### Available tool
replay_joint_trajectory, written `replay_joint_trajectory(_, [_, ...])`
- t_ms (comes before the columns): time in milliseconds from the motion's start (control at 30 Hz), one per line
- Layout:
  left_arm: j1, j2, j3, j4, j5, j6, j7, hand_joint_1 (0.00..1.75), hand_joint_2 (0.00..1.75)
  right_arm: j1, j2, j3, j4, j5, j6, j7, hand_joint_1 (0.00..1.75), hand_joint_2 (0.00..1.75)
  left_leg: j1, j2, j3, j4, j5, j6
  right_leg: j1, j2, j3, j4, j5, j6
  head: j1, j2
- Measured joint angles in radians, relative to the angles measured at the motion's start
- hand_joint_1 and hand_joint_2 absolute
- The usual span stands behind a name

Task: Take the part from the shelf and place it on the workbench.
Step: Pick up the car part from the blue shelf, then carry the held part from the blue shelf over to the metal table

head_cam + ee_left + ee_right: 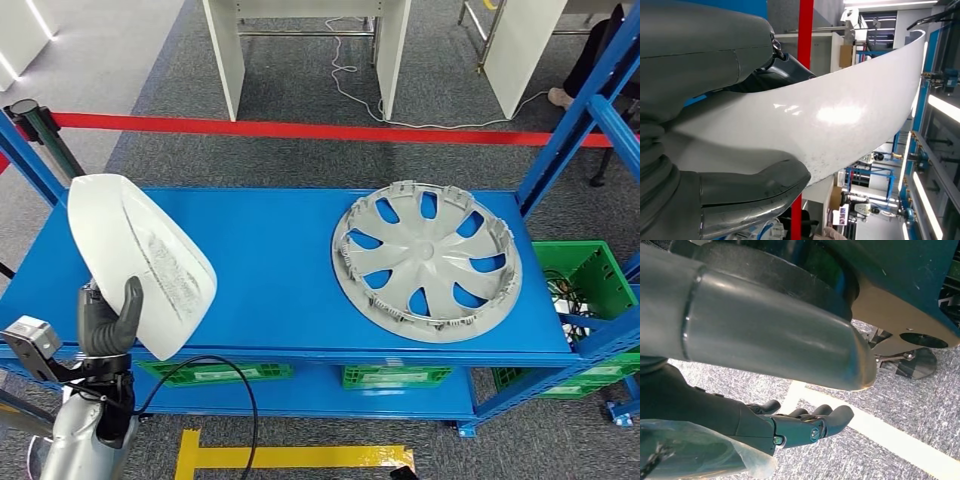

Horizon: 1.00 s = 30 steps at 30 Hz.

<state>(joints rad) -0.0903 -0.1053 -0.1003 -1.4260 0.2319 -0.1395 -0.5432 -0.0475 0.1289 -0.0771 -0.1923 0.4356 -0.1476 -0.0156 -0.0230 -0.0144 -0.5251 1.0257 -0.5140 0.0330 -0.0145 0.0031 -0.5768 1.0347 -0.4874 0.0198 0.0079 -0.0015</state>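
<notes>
White plastic dominates the near left: the left hand [106, 322] grips a curved white cover panel [143, 262], thumb on its scuffed inner face and darker fingers behind, as the left wrist view confirms with the thumb [753, 192] pressed on the glossy, scuffed face of the panel [851, 115]. It is held by its lower edge and tilted up, clear of the blue shelf top [272, 270], probably so that the broad shell does not drag on the surface while being carried off. The right hand [806, 425] hangs low over grey carpet with a pale floor line [885, 432] beneath it; its fingers lie loosely extended and hold nothing, likely kept out of the way since one hand suffices for a light part. Farther along the shelf lies a grey wheel cover [426, 262], flat with its clip side up, well apart from the panel. Below sit green crates [596, 285]. Beyond the shelf a red barrier tape [302, 130] crosses the carpet, and white furniture legs [226, 50] stand behind it. No workbench is recognisable, so placing is not yet done.
</notes>
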Motion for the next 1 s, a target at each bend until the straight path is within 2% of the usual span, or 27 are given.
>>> replay_joint_trajectory(333, [0.017, -0.01, -0.003, -0.032, 0.053, -0.055, -0.01, 1.75, 1.75, 0.001, 0.0, -0.006, 0.0, 0.0, 0.011, 0.004, 0.0, 0.0, 0.0, 0.0, 0.0, 0.0, 0.0, 0.0, 0.0, 0.0, 0.0, 0.0, 0.0, 0.0, 0.0, 0.0])
replay_joint_trajectory(467, [0.039, -0.01, -0.015, -0.084, 0.005, -0.045, -0.035, 1.75, 1.75, 0.003, 0.002, -0.012, 0.0, -0.006, 0.012, 0.0, 0.0, 0.0, -0.006, 0.0, -0.003, 0.006, 0.002, 0.013, -0.005, 0.0, 0.001, -0.009, 0.011, 0.014, -0.001, 0.0])
replay_joint_trajectory(533, [0.062, -0.01, -0.025, -0.121, -0.022, -0.039, -0.059, 1.75, 1.75, 0.004, 0.002, -0.017, 0.001, -0.014, 0.013, 0.0, 0.0, 0.0, 0.0, 0.004, 0.001, -0.015, 0.018, 0.022, -0.002, 0.001, -0.002, -0.011, 0.008, 0.021, 0.0, 0.0])
replay_joint_trajectory(600, [0.089, -0.01, -0.039, -0.157, -0.043, -0.034, -0.082, 1.75, 1.75, 0.006, 0.003, -0.024, 0.001, -0.024, 0.021, -0.002, 0.0, 0.0, 0.007, 0.009, 0.004, -0.039, 0.035, 0.031, 0.002, 0.001, -0.025, 0.033, -0.035, 0.024, 0.002, 0.0])
replay_joint_trajectory(667, [0.121, -0.01, -0.05, -0.187, -0.053, -0.03, -0.099, 1.75, 1.75, 0.008, 0.003, -0.034, 0.001, -0.034, 0.031, -0.008, 0.0, 0.0, 0.008, 0.012, -0.003, -0.041, 0.041, 0.035, 0.002, 0.001, -0.072, 0.151, -0.104, 0.025, 0.004, 0.0])
replay_joint_trajectory(700, [0.14, -0.01, -0.055, -0.2, -0.054, -0.029, -0.106, 1.75, 1.75, 0.011, 0.003, -0.039, 0.002, -0.038, 0.033, -0.013, 0.0, 0.0, 0.007, 0.013, -0.008, -0.039, 0.041, 0.035, 0.002, 0.001, -0.092, 0.207, -0.126, 0.027, 0.004, 0.0])
replay_joint_trajectory(733, [0.159, -0.01, -0.059, -0.213, -0.053, -0.029, -0.113, 1.75, 1.75, 0.014, 0.003, -0.044, 0.002, -0.042, 0.034, -0.019, 0.0, 0.0, 0.007, 0.015, -0.011, -0.036, 0.042, 0.034, 0.001, 0.0, -0.1, 0.239, -0.131, 0.029, 0.004, 0.0])
replay_joint_trajectory(767, [0.177, -0.011, -0.063, -0.224, -0.049, -0.03, -0.119, 1.75, 1.75, 0.016, 0.003, -0.048, 0.002, -0.045, 0.034, -0.023, 0.0, 0.0, 0.008, 0.015, -0.014, -0.033, 0.042, 0.034, 0.0, -0.001, -0.089, 0.232, -0.117, 0.03, 0.004, 0.0])
replay_joint_trajectory(833, [0.207, -0.014, -0.07, -0.246, -0.044, -0.031, -0.129, 1.75, 1.75, 0.018, 0.003, -0.057, 0.002, -0.047, 0.032, -0.03, 0.0, 0.0, 0.009, 0.015, -0.02, -0.024, 0.04, 0.03, -0.003, -0.002, -0.021, 0.117, -0.061, 0.031, 0.004, 0.0])
replay_joint_trajectory(900, [0.226, -0.015, -0.074, -0.264, -0.04, -0.032, -0.135, 1.75, 1.75, 0.016, 0.003, -0.062, 0.002, -0.047, 0.031, -0.034, 0.0, 0.0, 0.007, 0.013, -0.029, -0.01, 0.039, 0.019, -0.002, 0.0, 0.044, 0.011, -0.035, 0.028, 0.004, 0.0])
replay_joint_trajectory(933, [0.233, -0.016, -0.077, -0.271, -0.039, -0.032, -0.137, 1.75, 1.75, 0.015, 0.003, -0.064, 0.002, -0.047, 0.031, -0.035, 0.0, 0.0, 0.006, 0.012, -0.034, -0.005, 0.04, 0.013, 0.0, 0.001, 0.055, -0.009, -0.038, 0.025, 0.004, 0.0])
replay_joint_trajectory(1000, [0.243, -0.017, -0.08, -0.283, -0.037, -0.033, -0.139, 1.75, 1.75, 0.015, 0.004, -0.067, 0.002, -0.047, 0.031, -0.035, 0.0, 0.0, 0.006, 0.01, -0.04, 0.0, 0.047, 0.0, 0.002, 0.002, 0.053, -0.012, -0.035, 0.013, 0.004, 0.0])
